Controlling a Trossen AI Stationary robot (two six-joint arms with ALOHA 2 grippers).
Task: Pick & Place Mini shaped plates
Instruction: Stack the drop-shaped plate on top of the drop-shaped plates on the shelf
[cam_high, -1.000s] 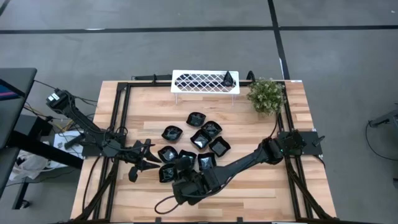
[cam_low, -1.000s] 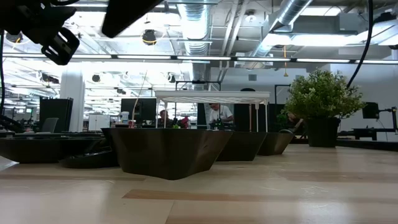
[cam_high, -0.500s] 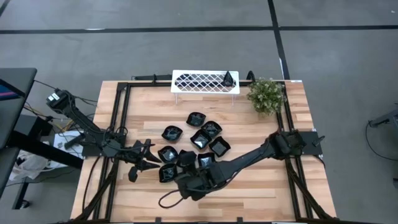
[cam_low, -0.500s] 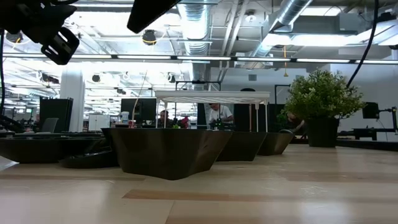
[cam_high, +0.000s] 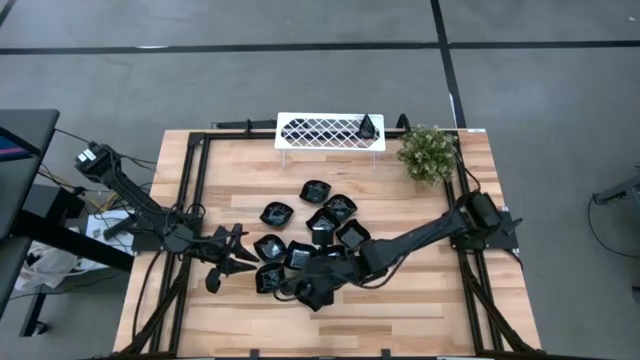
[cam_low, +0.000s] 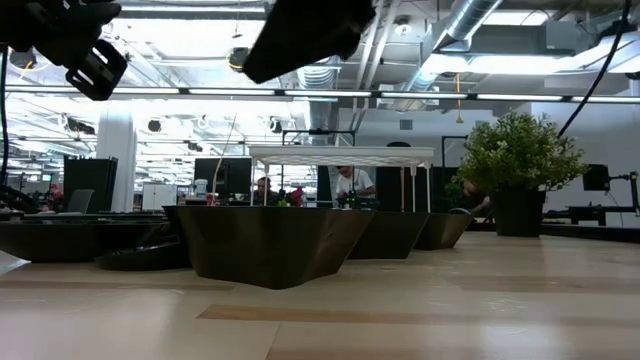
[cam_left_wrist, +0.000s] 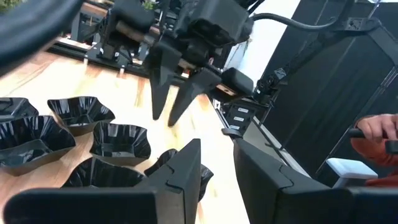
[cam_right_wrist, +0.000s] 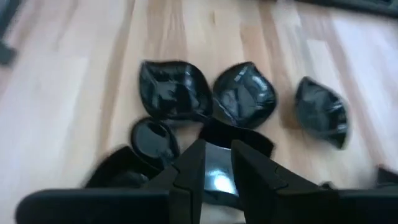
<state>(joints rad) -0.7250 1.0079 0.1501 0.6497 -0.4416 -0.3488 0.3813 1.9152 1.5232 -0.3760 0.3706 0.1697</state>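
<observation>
Several mini shaped plates, glossy and black, sit bottom-down in a cluster at the table's middle; they also show in the low view. One more plate rests on the white lattice tray at the far edge. My right gripper hovers over the near end of the cluster. It is open and empty, with its fingers pointing down above a plate. Left of the cluster, my left gripper waits well above the table and open.
A green bushy plant stands at the far right corner. Black frame rails run along the table's left and right sides. Bare wood lies near the table's near edge. A person's hand shows beyond the table.
My right gripper has travelled toward the table's right and slightly toward the far edge, coming from the near side to over the near plates. Its arm has drawn in a little. The plates and my left arm have kept still.
</observation>
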